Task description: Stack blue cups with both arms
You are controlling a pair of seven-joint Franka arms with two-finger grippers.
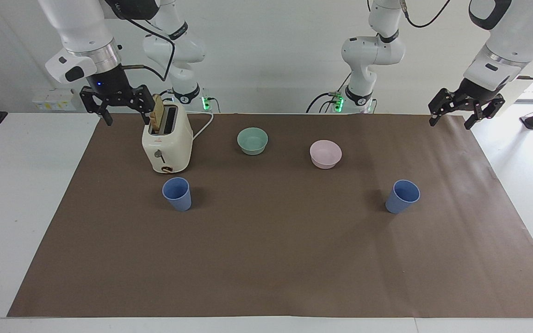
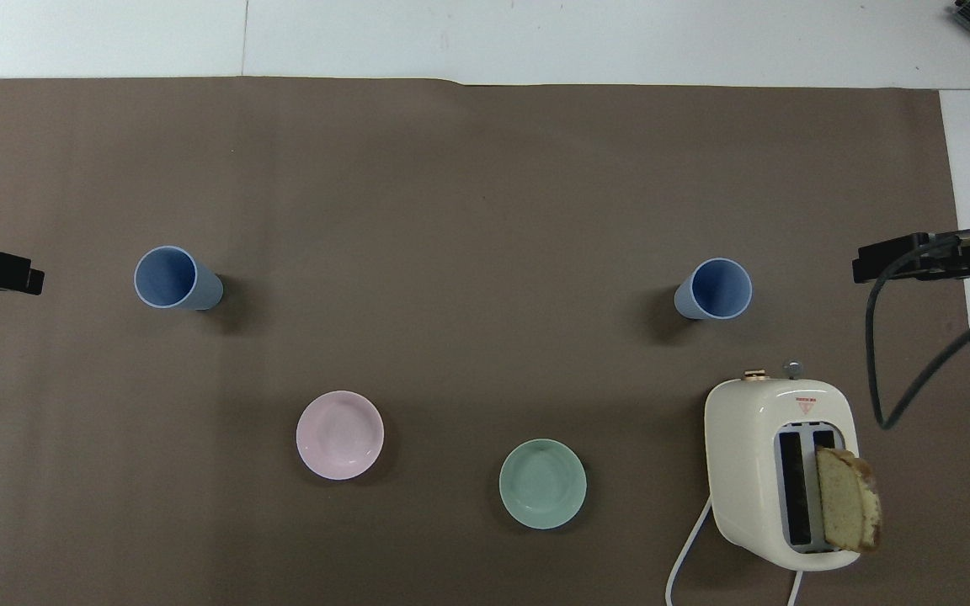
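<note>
Two cups apart, both arms waiting, nothing stacked yet

One matte blue tapered plastic cup (image 1: 177, 194) stands just beside the cream toaster (image 1: 167, 141); its twin (image 1: 402, 196) stands well apart, toward the left arm's end. Right gripper (image 1: 117, 105) hangs spread by the toaster, left gripper (image 1: 464, 107) spread too, both empty

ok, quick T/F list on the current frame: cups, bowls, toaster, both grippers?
1. Both blue cups stand upright and apart. True.
2. The right gripper holds a cup. False: it hangs open and empty beside the toaster.
3. The toaster has bread in a slot. True.
4. The pink bowl sits inside the green bowl. False: they sit apart.
5. The left gripper is open. True.
</note>
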